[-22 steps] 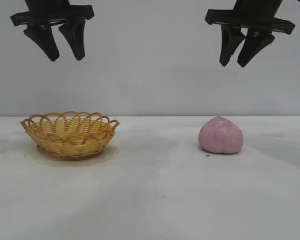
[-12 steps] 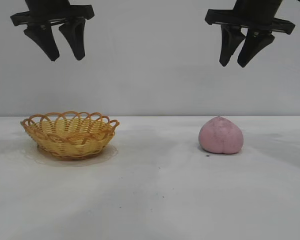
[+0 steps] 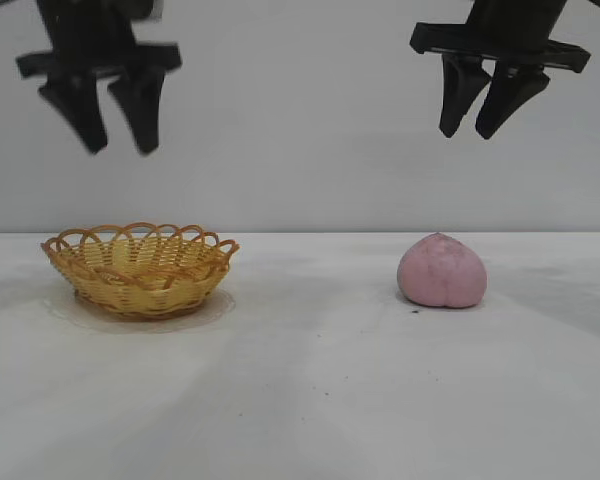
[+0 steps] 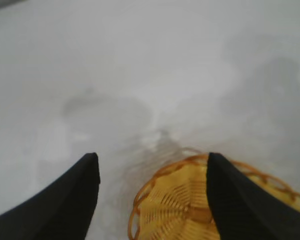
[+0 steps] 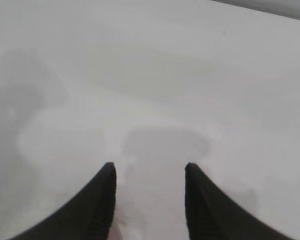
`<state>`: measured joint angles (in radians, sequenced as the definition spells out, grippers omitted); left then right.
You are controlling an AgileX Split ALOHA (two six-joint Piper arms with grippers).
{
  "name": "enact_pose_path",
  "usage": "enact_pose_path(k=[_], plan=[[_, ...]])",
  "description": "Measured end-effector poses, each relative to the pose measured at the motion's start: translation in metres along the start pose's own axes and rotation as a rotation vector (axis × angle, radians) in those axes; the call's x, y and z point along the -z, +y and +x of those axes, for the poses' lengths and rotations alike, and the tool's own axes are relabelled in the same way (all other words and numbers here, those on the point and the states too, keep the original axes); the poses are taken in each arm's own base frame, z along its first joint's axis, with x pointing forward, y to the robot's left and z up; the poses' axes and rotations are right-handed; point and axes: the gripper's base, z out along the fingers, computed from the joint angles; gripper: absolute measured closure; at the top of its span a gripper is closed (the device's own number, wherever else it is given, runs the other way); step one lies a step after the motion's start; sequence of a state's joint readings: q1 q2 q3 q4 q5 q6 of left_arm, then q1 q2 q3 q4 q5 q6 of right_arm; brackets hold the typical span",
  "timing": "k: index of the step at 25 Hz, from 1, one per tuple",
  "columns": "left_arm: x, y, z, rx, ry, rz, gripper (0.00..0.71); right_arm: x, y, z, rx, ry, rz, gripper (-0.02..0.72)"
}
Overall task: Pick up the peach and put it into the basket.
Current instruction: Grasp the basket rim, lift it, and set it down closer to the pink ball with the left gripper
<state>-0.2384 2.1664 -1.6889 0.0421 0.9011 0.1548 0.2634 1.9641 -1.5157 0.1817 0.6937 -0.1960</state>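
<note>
The dull pink peach (image 3: 442, 271) sits on the white table at the right, tip up. The yellow-orange wicker basket (image 3: 140, 268) stands at the left and is empty. My left gripper (image 3: 118, 147) hangs open and empty high above the basket. In the left wrist view the basket (image 4: 182, 210) shows below and between the open fingers of the left gripper (image 4: 152, 157). My right gripper (image 3: 472, 133) hangs open and empty high above the peach. In the right wrist view the right gripper (image 5: 149, 166) is over bare table, with a sliver of pink by one finger.
The white table (image 3: 310, 380) runs wide and bare between basket and peach and toward the front. A plain pale wall (image 3: 300, 140) stands behind. A small dark speck (image 3: 413, 311) lies just in front of the peach.
My left gripper has dropped a little toward the basket and shifted slightly left. The right gripper, peach and basket have not moved.
</note>
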Motion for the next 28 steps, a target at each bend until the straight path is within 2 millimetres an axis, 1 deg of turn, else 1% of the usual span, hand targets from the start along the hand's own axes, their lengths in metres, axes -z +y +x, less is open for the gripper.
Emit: enact_pose_path(k=[2, 4, 5, 6, 7, 9, 10, 14, 16, 17, 19, 21, 25, 26, 28], plan=[[-0.007, 0.0, 0.002, -0.009, 0.022, 0.003, 0.255, -0.002, 0.0, 0.001, 0.0, 0.004, 0.0, 0.428], [-0.014, -0.001, 0.003, -0.017, 0.041, 0.01, 0.363, -0.003, 0.0, 0.001, -0.002, 0.006, -0.002, 0.428], [-0.019, -0.002, 0.005, -0.019, 0.053, 0.021, 0.432, -0.003, 0.0, 0.001, -0.003, 0.006, -0.003, 0.428], [-0.023, -0.003, 0.006, -0.017, 0.067, 0.041, 0.537, -0.003, 0.0, 0.001, -0.005, 0.005, -0.004, 0.428], [-0.024, -0.003, 0.007, -0.018, 0.073, 0.061, 0.602, -0.003, 0.0, 0.001, -0.003, 0.005, -0.004, 0.428], [-0.022, -0.003, 0.006, 0.005, 0.075, 0.096, 0.65, -0.003, 0.0, 0.001, -0.003, 0.005, -0.004, 0.428], [-0.022, -0.001, 0.007, 0.032, 0.078, 0.103, 0.636, -0.003, 0.0, 0.001, -0.003, 0.005, -0.004, 0.428], [-0.021, 0.002, 0.007, 0.261, 0.074, 0.164, 0.636, -0.003, 0.0, 0.001, -0.007, 0.005, -0.007, 0.428], [-0.02, -0.001, 0.003, 0.354, 0.051, 0.222, 0.71, -0.003, 0.0, 0.001, -0.007, 0.005, -0.007, 0.428], [-0.02, -0.003, 0.002, 0.402, 0.045, 0.252, 0.71, -0.003, 0.0, 0.001, -0.007, 0.005, -0.008, 0.428], [-0.02, -0.014, -0.002, 0.474, 0.029, 0.292, 0.71, -0.003, 0.001, 0.001, -0.009, 0.004, -0.009, 0.428], [-0.021, -0.03, -0.005, 0.517, 0.017, 0.314, 0.71, -0.003, 0.001, 0.001, -0.009, 0.004, -0.009, 0.428], [-0.026, -0.063, -0.006, 0.526, 0.008, 0.333, 0.71, -0.003, 0.001, 0.001, -0.009, 0.004, -0.009, 0.428], [-0.026, -0.067, -0.007, 0.528, 0.005, 0.335, 0.662, -0.003, 0.001, 0.001, -0.009, 0.004, -0.009, 0.428], [-0.026, -0.071, -0.007, 0.546, 0.007, 0.345, 0.662, -0.003, 0.001, 0.001, -0.01, 0.004, -0.01, 0.428]])
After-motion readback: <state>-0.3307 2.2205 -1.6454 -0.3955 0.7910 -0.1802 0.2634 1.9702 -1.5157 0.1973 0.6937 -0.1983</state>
